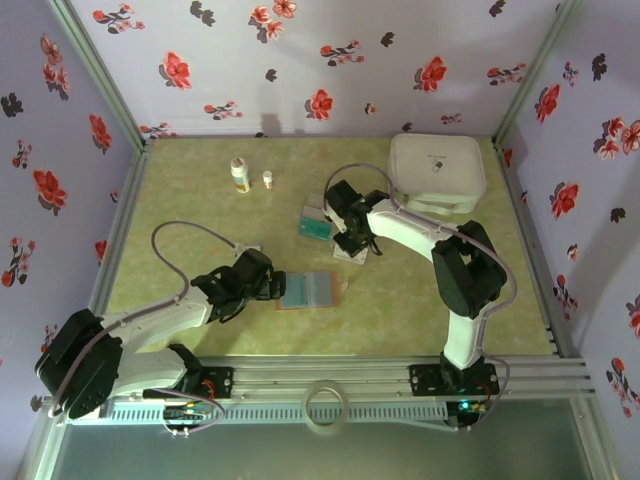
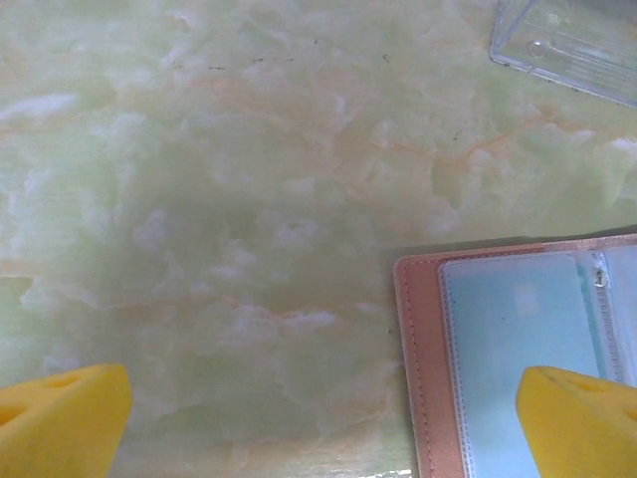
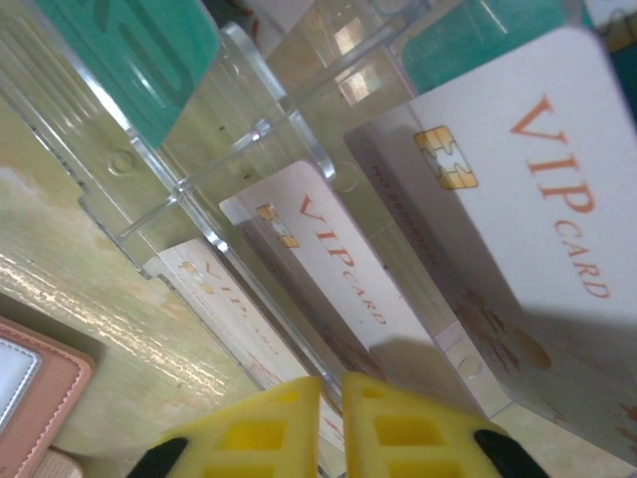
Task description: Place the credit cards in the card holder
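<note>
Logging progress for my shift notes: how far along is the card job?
Done: the pinkish-brown leather card holder lies open; no card is clearly inside. In hand: the right hand, fingers nearly together, is at a white VIP card in the clear plastic tray. Left: all cards, including the teal card.

Two white arms, left arm (image 1: 150, 322), right arm (image 1: 410, 222), black joint housings, thin grey cable (image 1: 172, 238) arcing off each, black bases on a silver rail (image 1: 340, 372), left claw (image 2: 318, 418) and right claw (image 3: 331, 428) with bright yellow pads (image 2: 60, 418), right pair grid-moulded
</note>
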{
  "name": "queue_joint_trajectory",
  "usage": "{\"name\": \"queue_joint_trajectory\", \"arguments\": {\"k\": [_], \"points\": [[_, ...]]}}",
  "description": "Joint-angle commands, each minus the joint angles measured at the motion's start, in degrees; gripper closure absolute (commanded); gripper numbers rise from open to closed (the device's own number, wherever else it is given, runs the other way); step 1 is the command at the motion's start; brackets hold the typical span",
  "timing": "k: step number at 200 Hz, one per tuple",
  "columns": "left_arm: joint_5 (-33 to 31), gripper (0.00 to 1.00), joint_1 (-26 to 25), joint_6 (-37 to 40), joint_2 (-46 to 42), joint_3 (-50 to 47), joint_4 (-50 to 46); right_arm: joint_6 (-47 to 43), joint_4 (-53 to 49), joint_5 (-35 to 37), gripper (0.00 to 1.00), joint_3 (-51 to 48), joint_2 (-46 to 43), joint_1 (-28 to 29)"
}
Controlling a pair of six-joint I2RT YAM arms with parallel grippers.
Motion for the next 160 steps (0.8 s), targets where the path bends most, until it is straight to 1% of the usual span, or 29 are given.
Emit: {"name": "queue_joint_trajectory", "arguments": {"k": [1,48,143,160], "points": [[-0.2,0.00,0.5,-0.8,0.1,-0.7,0.3,-0.5,-2.0,-2.4,0.82,-1.0,-1.2,0.9],[-0.2,0.00,0.6,-0.8,0.1,-0.8,0.4,-0.4,-2.2,-2.2,0.81,-1.2,-0.9,2.2],[-0.1,0.00,0.8,-1.0,-0.1,-1.4,0.8,-1.7,-2.9,-1.5,0.90,-0.3,-0.5,2.3],[-0.1,0.00,0.8,-1.0,-0.1,-1.4,0.8,-2.1,-3.1,-1.8,0.93,0.0,-0.2,2.3]]}}
